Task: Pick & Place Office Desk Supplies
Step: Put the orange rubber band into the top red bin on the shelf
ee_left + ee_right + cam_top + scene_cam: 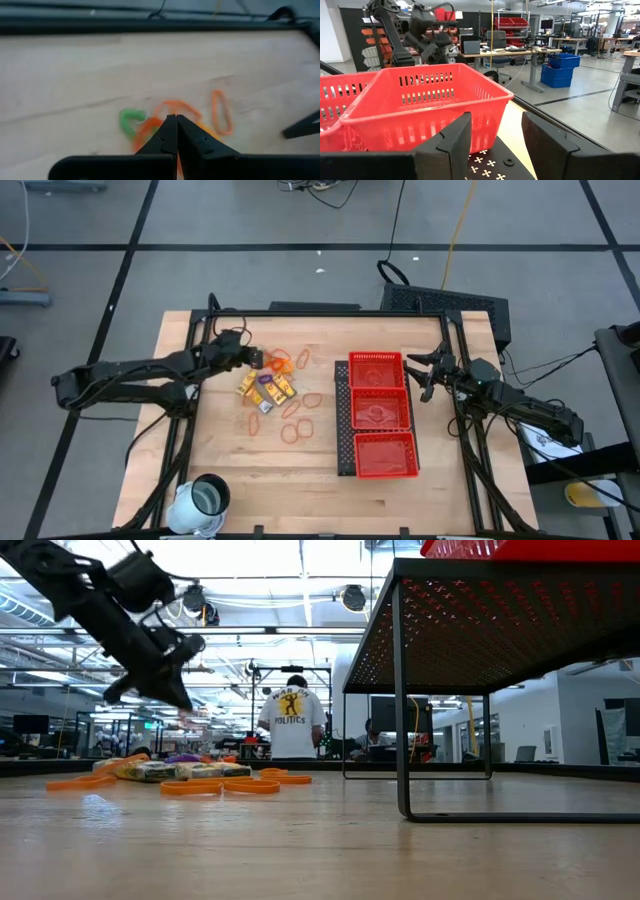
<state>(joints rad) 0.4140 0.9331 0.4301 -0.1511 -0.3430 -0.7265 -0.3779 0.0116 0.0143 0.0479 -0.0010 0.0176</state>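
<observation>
**A:** Item one, the work surface?

**B:** A pale wooden table (250, 470) with a visible grain was recorded, edged by a dark metal frame.

**A:** The supplies?

**B:** A loose cluster was logged left of the table's centre. Thin orange rubber-band loops (296, 430) were spread flat, oval and round in outline, from the heap towards five o'clock. Small yellow-orange rectangular packets (262, 388) were heaped among them, glossy in look. A curved green clip-like piece (129, 120) was seen on the wood beside an orange loop in the left wrist view.

**A:** The containers?

**B:** Three separate red plastic mesh baskets (381, 416), slotted along their walls and lined up in a row, were set at three o'clock of the cluster, raised on a dark perforated stand. A white cylindrical cup (201, 502) was placed at seven o'clock of the cluster, near the table's front edge.

**A:** The grippers?

**B:** The left gripper (253, 358) was positioned at eleven o'clock of the cluster, its dark fingers pressed together with no gap; whether a band was pinched could not be told. The right gripper (421, 375) was held just beside the far basket at three o'clock, its fingers standing apart with nothing between them.

**A:** Anything beyond the table?

**B:** A person in a white printed shirt (291, 718) was noted in the room behind.
</observation>
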